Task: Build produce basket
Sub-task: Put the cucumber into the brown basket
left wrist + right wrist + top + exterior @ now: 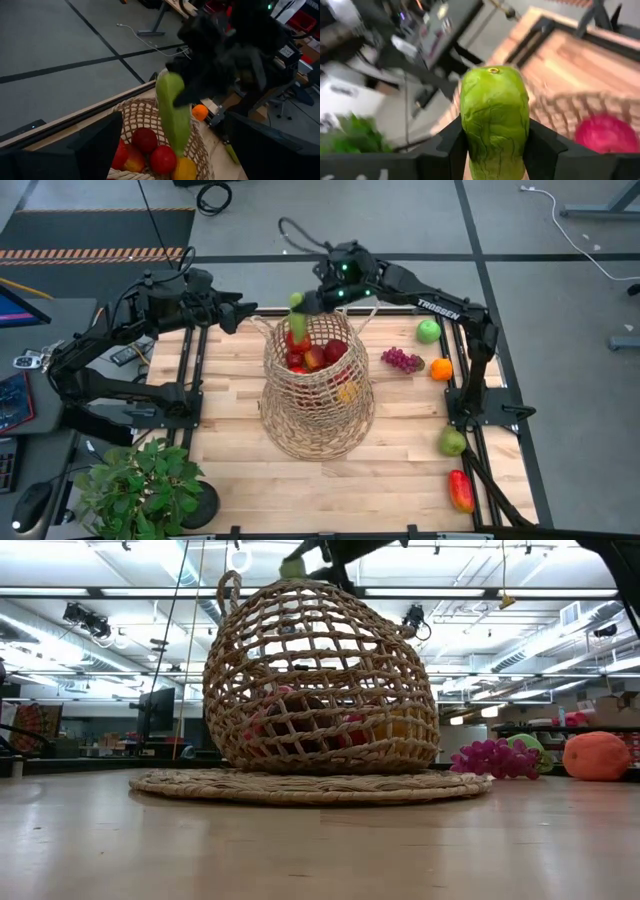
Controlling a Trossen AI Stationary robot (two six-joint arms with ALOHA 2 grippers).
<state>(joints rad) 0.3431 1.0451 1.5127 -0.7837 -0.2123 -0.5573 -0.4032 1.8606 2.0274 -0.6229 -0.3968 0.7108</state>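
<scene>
Wood table [400, 470] — basket [318, 395] at centre, part filled. Right gripper [305, 302] clamps green pepper [297, 305] above rim; centre it over mouth, lower, then release. Left gripper [240, 313] waits nearby — fingers apart.

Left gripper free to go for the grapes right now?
Probably not. The grapes lie beyond the basket from the left gripper, and the right gripper, holding a green pepper, hangs over the basket mouth between them.

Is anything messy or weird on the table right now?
Nothing looks spilled or broken. The basket stands upright on its mat with produce inside. The right gripper holds a long green vegetable over its opening. The grapes, orange and two green apples wait on the table.
</scene>
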